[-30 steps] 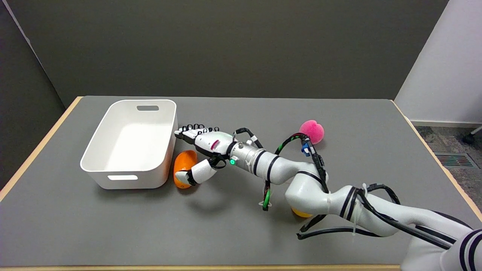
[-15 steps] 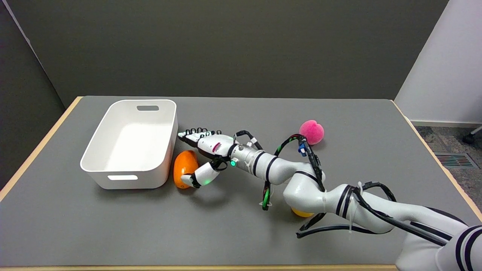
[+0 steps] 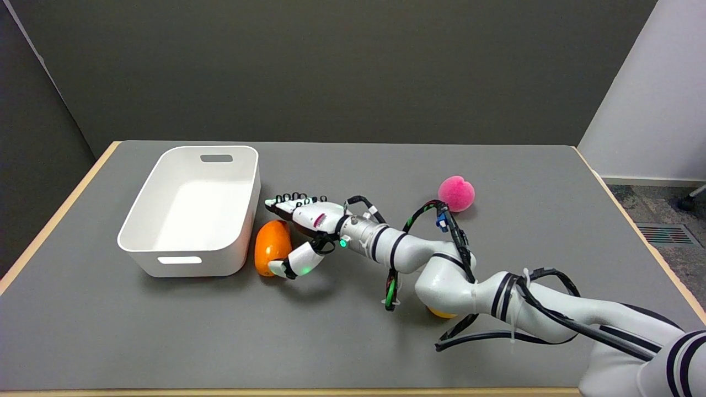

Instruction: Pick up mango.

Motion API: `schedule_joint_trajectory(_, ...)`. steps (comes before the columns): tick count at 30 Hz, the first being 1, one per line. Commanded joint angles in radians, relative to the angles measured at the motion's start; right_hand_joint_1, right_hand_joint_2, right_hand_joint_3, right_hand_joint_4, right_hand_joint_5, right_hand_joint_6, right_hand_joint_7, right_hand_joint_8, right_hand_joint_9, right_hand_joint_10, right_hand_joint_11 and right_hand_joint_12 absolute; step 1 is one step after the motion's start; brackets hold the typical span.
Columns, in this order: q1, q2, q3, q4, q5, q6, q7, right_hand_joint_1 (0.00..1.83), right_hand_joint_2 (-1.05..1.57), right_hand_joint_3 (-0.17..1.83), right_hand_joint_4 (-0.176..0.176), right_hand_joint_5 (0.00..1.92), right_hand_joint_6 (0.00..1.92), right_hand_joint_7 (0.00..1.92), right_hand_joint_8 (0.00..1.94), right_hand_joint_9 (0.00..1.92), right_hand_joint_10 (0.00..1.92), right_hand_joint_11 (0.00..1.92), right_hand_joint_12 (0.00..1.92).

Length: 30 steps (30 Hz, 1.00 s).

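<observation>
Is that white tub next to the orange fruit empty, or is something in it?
Empty. The white tub shows only its bare white floor; the mango lies outside it on the table, against its right wall.

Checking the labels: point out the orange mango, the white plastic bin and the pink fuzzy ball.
orange mango [image 3: 269, 242]: head view, on its upper orange face.
white plastic bin [image 3: 193, 266]: head view, on its near wall.
pink fuzzy ball [image 3: 456, 193]: head view, at its middle.

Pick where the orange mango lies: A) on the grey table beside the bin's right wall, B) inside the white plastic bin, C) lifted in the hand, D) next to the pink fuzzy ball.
A: the orange mango rests on the grey table against the white plastic bin.
</observation>
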<state>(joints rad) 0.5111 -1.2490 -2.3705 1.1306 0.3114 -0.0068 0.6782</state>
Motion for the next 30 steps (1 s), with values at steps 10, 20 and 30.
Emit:
schedule_joint_trajectory(10, -0.023, -0.006, 0.000, 0.003, 0.004, 0.002, 0.006, 0.59, 0.60, 0.80, -0.065, 0.00, 0.00, 0.09, 0.25, 0.00, 0.32, 0.00, 0.79)
schedule_joint_trajectory(20, -0.021, -0.006, 0.016, -0.010, 0.004, 0.048, -0.001, 0.70, 0.65, 0.94, -0.060, 0.03, 0.19, 0.36, 0.53, 0.19, 0.74, 0.00, 1.06)
schedule_joint_trajectory(30, -0.030, 0.000, 0.099, 0.000, 0.004, 0.048, -0.001, 0.79, 0.71, 0.91, -0.063, 0.11, 0.33, 0.48, 0.74, 0.30, 0.83, 0.03, 1.14)
